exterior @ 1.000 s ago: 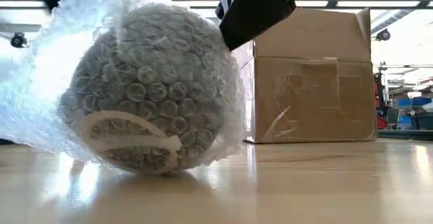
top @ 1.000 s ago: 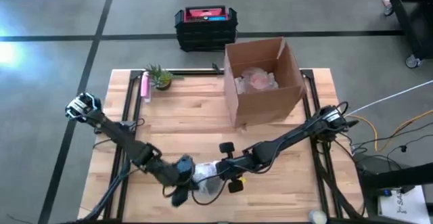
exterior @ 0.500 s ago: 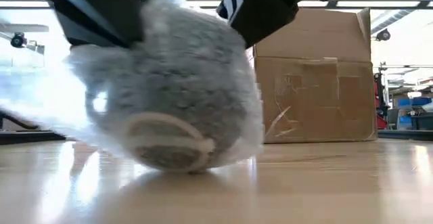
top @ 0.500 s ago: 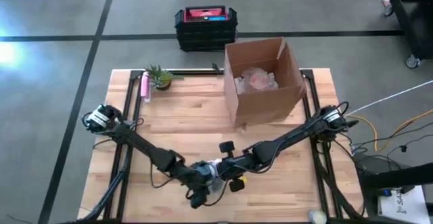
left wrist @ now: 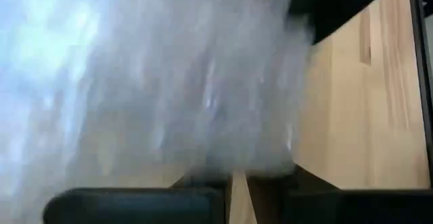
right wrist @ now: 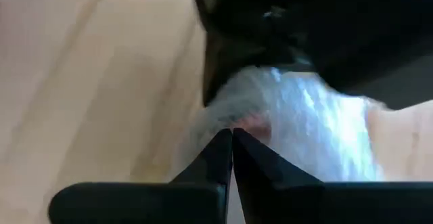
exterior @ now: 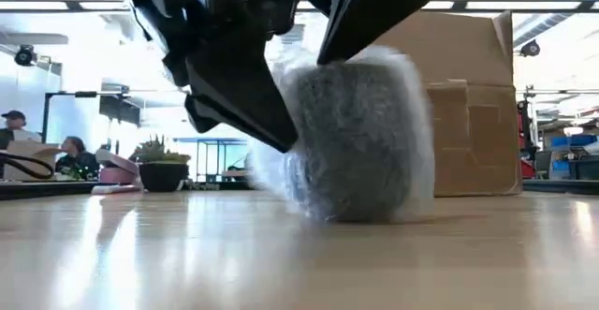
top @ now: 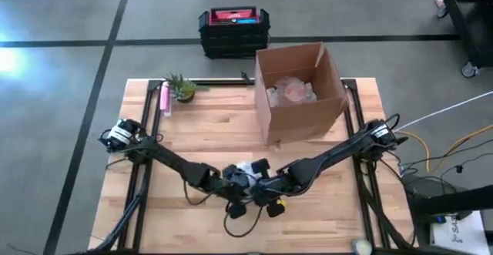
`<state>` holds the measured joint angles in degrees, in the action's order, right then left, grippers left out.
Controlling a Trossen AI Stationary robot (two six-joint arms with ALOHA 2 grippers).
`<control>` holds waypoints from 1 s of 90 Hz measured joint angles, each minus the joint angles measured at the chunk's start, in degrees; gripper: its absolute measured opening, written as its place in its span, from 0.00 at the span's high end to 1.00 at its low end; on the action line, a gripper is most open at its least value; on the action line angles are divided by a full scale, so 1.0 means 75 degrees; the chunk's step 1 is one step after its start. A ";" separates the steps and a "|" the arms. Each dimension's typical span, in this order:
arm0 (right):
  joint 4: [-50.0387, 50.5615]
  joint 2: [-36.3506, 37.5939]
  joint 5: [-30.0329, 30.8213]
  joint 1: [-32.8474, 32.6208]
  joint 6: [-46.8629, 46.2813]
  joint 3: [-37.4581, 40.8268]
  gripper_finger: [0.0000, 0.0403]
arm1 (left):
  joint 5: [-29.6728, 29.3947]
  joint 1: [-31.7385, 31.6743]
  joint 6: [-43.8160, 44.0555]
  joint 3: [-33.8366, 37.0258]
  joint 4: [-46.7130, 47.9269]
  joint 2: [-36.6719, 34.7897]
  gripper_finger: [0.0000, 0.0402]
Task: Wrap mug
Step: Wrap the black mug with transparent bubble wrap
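The mug (exterior: 360, 141) stands on the table near its front edge, bundled in clear bubble wrap (top: 245, 169); only a grey shape shows through. My left gripper (top: 231, 184) is at the bundle's left side, slightly open, with wrap filling its wrist view (left wrist: 176, 82). My right gripper (top: 263, 186) is at the bundle's right upper side, shut, its tips at the wrap (right wrist: 298, 122). The two grippers nearly meet over the bundle. My left gripper meets the wrap's loose left side (left wrist: 230, 170), slanting down from the table's left; its fingers (exterior: 243, 95) lie against the bundle. Whether a layer sits between them is hidden. My right gripper has its shut fingertips (right wrist: 232, 139) on the wrap's upper edge (right wrist: 254, 119), slanting down from the right. The bundle rests on the table.
An open cardboard box (top: 300, 93) with wrapped items stands behind the bundle at the far right. A small potted plant (top: 182, 88) and a pink object (top: 165, 98) sit at the far left. People (exterior: 70, 151) show in the room beyond. Bare wood lies left of the bundle.
My left gripper has swept toward the table's right and a little farther in, carrying the loose left flap of wrap over the mug. The bundle has rolled and shifted toward the right, away from the near edge, and is now compact. My right gripper stayed nearly in place.
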<state>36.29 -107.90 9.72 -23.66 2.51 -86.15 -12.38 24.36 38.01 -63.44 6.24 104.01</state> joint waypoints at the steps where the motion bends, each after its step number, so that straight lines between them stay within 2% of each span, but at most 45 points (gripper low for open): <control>1: -0.0002 0.0000 -0.0008 0.0000 -0.0017 0.0000 1.00 | 0.0006 0.0000 -0.0003 -0.0006 0.0000 0.0000 0.95; 12: 0.0014 0.0000 0.0040 -0.0007 -0.0186 0.0020 1.00 | 0.0191 0.0008 -0.0034 -0.0241 0.0439 -0.0139 0.95; 32: 0.0030 0.0000 0.0247 0.0000 -0.0306 0.0023 1.00 | 0.0540 0.0292 -0.0010 -0.1227 0.2185 -0.0673 0.95; 46: 0.0045 -0.0003 0.0303 0.0003 -0.0338 0.0035 1.00 | -0.0438 0.0517 -0.0547 -0.1696 0.2695 -0.0786 0.95; 64: 0.0106 -0.0003 0.0307 0.0003 -0.0537 0.0038 1.00 | -0.2134 0.0392 -0.1005 -0.1604 0.2526 -0.0796 0.95; 77: 0.0231 0.0025 0.0306 -0.0027 -0.0576 0.0034 1.00 | -0.2250 0.0113 -0.0837 -0.1249 0.1792 -0.0742 0.95; 90: 0.0985 0.0165 0.0304 -0.0082 -0.0860 -0.0408 1.00 | -0.2226 0.0090 -0.1056 -0.0858 0.1230 -0.0611 0.95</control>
<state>43.68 -106.66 12.00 -24.27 -3.95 -89.21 -29.07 25.04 30.09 -69.88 15.46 99.42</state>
